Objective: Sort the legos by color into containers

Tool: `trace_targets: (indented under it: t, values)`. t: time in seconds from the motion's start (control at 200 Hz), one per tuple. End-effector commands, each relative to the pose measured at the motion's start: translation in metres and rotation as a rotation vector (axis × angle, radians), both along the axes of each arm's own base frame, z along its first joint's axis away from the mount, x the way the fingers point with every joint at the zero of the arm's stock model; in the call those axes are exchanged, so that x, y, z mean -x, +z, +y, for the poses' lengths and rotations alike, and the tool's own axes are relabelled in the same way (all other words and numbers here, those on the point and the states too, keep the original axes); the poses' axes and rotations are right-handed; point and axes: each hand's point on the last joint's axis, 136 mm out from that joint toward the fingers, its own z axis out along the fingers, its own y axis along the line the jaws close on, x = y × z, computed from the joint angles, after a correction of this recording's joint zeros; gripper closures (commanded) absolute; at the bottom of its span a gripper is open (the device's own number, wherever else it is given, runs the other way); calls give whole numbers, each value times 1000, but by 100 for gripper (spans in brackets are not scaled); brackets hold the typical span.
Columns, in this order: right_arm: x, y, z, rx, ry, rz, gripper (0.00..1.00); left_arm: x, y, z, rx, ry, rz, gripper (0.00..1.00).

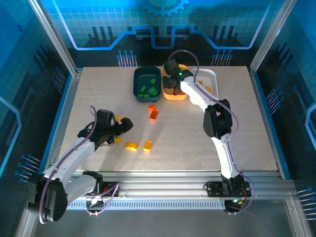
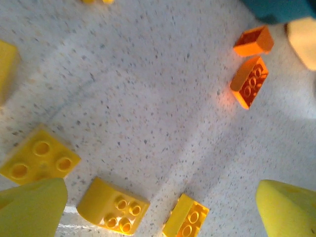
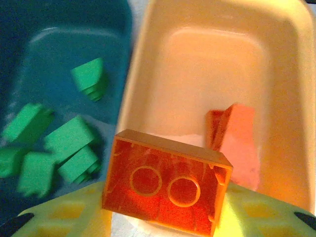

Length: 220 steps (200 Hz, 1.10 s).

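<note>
While the right end effector (image 1: pixel 173 80) hung over the row of containers at the middle of the far edge of the surface (image 1: pixel 237 133), it was closed on one red-orange lego (image 3: pixel 168 185), which sat between its two fingers with the hollow underside turned to the wrist camera. This lego was in the air above the near end of the orange container (image 3: pixel 212 59), and a second red-orange lego (image 3: pixel 239 140) lay already on the floor of that container. Just to the left, touching or almost touching it, stood the teal container (image 3: pixel 59 44) with several green legos (image 3: pixel 69 138) inside, mostly gathered at its near end. The white container (image 1: pixel 211 75) stood on the other side of the orange one, toward the right edge. The left end effector (image 1: pixel 126 123) was low over the left half of the surface, about midway between the far and near edges, with its jaws spread wide and holding nothing; its fingertips (image 2: pixel 29 207) were well apart. Several yellow legos (image 2: pixel 112 205) lay on the surface beneath and around it, some toward the near edge, close to each other but not touching. Two more red-orange legos (image 1: pixel 153 112) lay side by side near the centre of the surface, between the left end effector and the teal container.
</note>
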Motion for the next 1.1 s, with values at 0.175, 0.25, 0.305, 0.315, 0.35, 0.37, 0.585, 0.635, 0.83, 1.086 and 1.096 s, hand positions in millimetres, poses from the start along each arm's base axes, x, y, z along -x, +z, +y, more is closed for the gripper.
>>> trace_targets:
  t: [0.175, 0.25, 0.305, 0.315, 0.35, 0.37, 0.585, 0.635, 0.83, 1.086, 1.096]
  values:
    - [-12, -39, -14, 20, 35, 130, 44, -16, 12, -19, 23, -56, -18, 1]
    - [-12, -34, -15, 24, 43, 122, 34, -18, 11, -20, 23, -60, -12, 1]
    - [-10, -27, -13, 24, 58, 112, 30, -19, 11, -21, 24, -63, -14, 1]
    - [-11, -25, -13, 24, 58, 108, 29, -19, 12, -21, 24, -63, -14, 1]
    - [-10, -17, -13, 28, 61, 95, 27, -20, 12, -22, 26, -65, -15, 1]
    - [-9, -13, -12, 28, 64, 88, 27, -20, 12, -23, 27, -67, -17, 1]
    - [25, 38, 6, 11, 109, 13, 26, -22, 17, -25, 20, -73, -29, 1]
    - [43, 41, 18, -1, 132, 9, 26, -22, 18, -21, 1, -69, -34, 1]
    - [118, 8, 64, -119, 159, 103, 18, -20, 15, 0, -72, -2, -24, 1]
    - [140, -46, 104, -171, 104, 227, 11, -15, 11, -2, -39, 2, -11, 1]
    - [139, -48, 104, -166, 100, 229, 11, -14, 10, -1, -39, 2, -10, 1]
